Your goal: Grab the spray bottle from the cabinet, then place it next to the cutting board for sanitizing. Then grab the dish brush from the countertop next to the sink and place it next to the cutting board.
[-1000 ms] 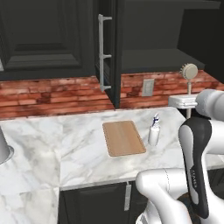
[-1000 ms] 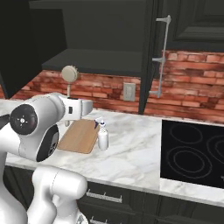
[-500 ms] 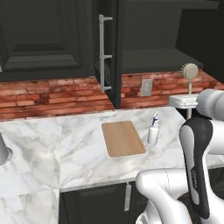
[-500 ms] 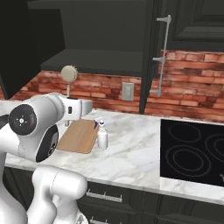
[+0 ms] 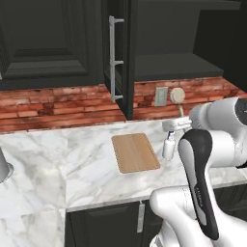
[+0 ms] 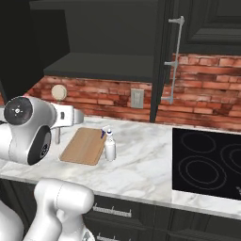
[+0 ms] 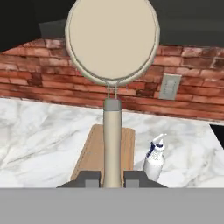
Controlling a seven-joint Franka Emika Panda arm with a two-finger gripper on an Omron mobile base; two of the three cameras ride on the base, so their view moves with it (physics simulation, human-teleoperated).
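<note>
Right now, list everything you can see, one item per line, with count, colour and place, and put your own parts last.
cutting board: one, light brown, flat on the countertop.
spray bottle: one, white with blue on the nozzle, upright beside the cutting board.
dish brush: one, beige handle, cream round head, held upright above the counter.
countertop: one, white marble with grey veins.
cabinets: several, black, one door open, silver bar handles.
brick wall: one, red, behind the counter.
wall outlet: one, grey, on the brick.
cooktop: one, black, set in the counter.
gripper: one, dark fingers, closed on the brush handle.
</note>
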